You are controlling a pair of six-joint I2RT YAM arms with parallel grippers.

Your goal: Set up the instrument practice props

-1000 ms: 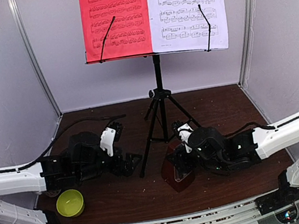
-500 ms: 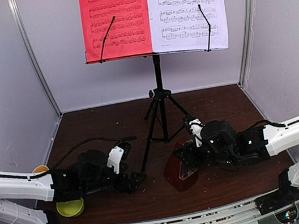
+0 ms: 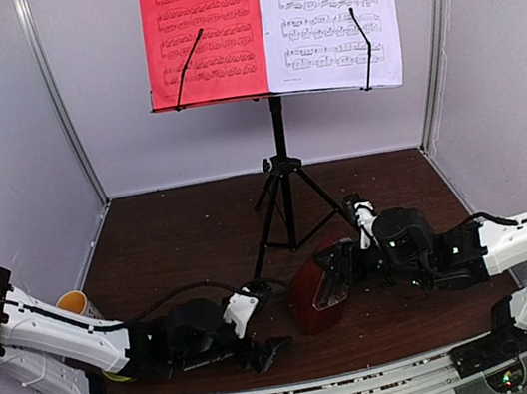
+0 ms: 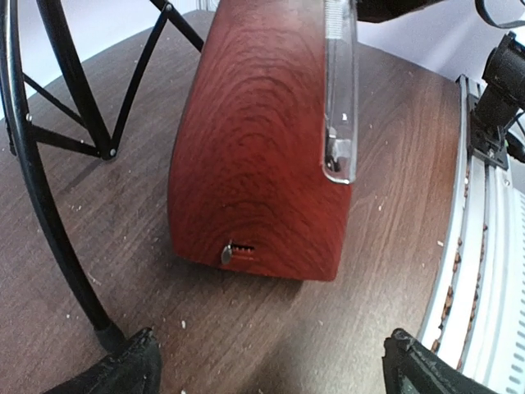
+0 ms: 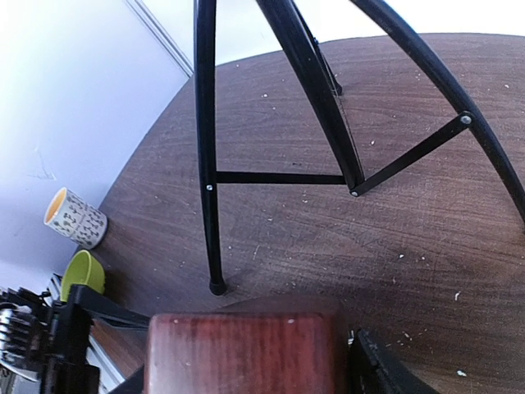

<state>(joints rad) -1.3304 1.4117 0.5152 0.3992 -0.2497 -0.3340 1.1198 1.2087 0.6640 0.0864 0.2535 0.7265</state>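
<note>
Right gripper (image 3: 335,274) clamps the metronome (image 3: 312,302) just in front of the stand's (image 3: 284,168) feet; left gripper (image 4: 271,373) gapes empty beside it. Risk: a tilted release would topple the metronome against a tripod leg.

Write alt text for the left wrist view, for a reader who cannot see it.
A dark-red wooden metronome with a clear cover is held tilted just above the brown table, just ahead of the open left hand. A black music stand leg is planted beside it.
</note>
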